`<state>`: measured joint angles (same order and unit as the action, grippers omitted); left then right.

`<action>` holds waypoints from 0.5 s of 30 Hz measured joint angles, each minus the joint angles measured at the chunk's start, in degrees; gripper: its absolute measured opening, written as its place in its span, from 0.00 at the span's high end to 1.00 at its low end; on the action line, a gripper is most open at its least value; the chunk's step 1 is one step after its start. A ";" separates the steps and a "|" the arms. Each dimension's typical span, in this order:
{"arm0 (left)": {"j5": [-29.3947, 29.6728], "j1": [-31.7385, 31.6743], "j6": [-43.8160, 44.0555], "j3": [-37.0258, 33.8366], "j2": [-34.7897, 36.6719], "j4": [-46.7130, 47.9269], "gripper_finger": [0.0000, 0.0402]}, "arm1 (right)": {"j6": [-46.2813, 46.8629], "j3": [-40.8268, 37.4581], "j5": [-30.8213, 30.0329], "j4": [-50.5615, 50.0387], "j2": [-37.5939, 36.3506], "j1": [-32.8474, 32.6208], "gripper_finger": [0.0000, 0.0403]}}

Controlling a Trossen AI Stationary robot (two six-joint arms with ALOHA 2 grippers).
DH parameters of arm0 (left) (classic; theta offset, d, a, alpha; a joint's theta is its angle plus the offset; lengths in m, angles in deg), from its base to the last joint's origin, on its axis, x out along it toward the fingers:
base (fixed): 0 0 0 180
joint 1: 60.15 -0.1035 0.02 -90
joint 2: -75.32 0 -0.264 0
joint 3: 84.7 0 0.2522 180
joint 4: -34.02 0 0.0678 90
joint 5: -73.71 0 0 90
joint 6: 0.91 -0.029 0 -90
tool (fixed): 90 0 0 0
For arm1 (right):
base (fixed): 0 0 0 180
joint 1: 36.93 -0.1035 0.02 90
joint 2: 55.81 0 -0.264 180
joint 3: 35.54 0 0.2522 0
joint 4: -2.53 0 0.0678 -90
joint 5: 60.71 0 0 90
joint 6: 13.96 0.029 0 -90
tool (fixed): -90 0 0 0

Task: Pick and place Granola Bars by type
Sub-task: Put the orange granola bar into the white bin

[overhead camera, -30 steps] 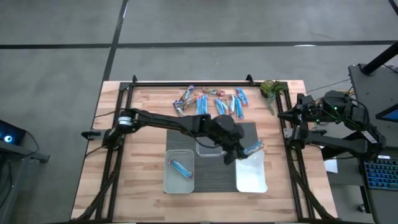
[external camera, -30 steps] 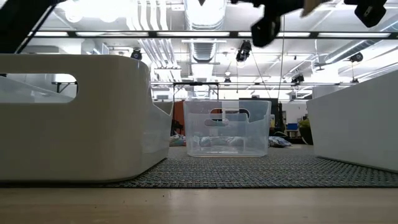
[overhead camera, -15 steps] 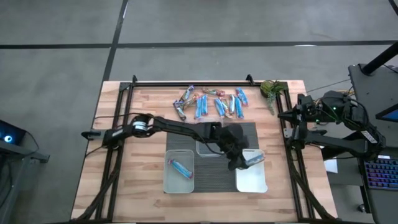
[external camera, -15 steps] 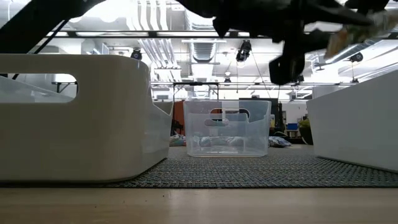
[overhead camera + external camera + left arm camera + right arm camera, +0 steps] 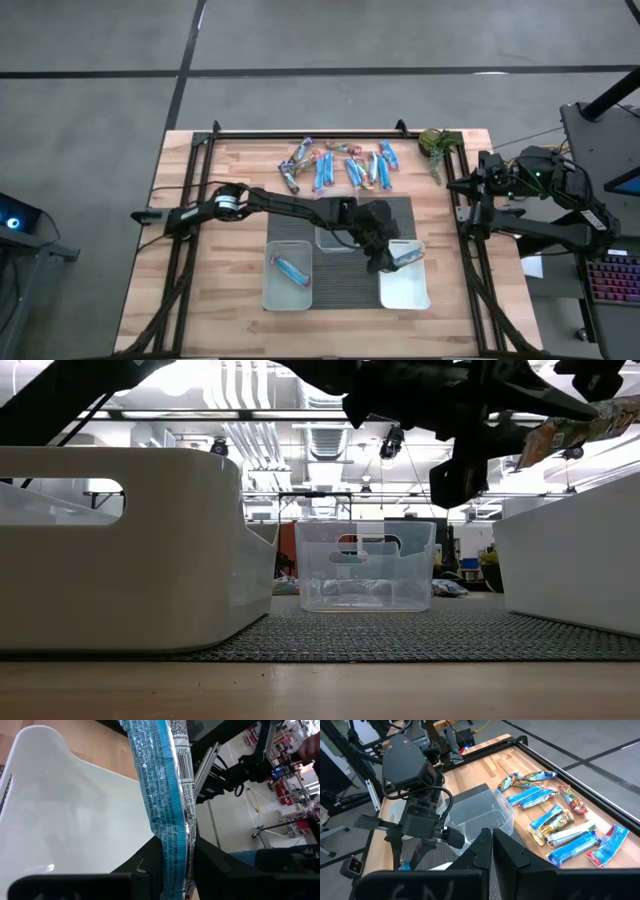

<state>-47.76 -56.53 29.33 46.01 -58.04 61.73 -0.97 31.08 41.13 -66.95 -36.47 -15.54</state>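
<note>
My left gripper (image 5: 390, 258) hangs over the white tub at the near right (image 5: 405, 285), shut on a blue-wrapped granola bar (image 5: 409, 254). The low view shows that bar (image 5: 572, 434) above the tub's wall (image 5: 575, 555). Several more granola bars (image 5: 340, 165), blue, orange and dark, lie loose on the wood by the far edge. One blue bar (image 5: 292, 268) lies in the near left tub (image 5: 288, 285). My right gripper (image 5: 490, 847) is shut and holds nothing, parked at the table's right edge (image 5: 486, 180). My left gripper pinches one end of the blue bar (image 5: 176, 862) between its two fingers. The fingers slant down from the table's left and lie along the bar. The rest of the wrapper (image 5: 157, 775) juts out past the fingertips, lifted clear over the white tub (image 5: 65, 820).
A clear tub (image 5: 336, 236) stands on the grey ribbed mat (image 5: 345, 285) between and behind the two white tubs. A small green plant clump (image 5: 435, 146) sits at the far right corner. A dark frame rail (image 5: 310, 133) runs along the table's far edge.
My left gripper has come down and a little toward the near edge with the blue bar, from above the mat to low over the near right tub, rolling slightly. It has hardly moved in the last half second. The bar stays in the hold.
</note>
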 joint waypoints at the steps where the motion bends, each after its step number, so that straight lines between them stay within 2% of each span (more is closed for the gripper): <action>1: 0.00 0.00 0.00 0.00 0.00 -0.01 0.82 | -0.01 -0.02 0.00 -0.01 0.02 0.00 0.98; 15: -0.02 -0.13 4.37 0.00 0.00 -0.02 0.82 | 0.07 -0.02 0.00 0.02 -0.01 0.00 0.98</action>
<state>-47.78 -56.66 33.70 46.01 -58.04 61.71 -0.90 31.06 41.12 -66.94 -36.48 -15.54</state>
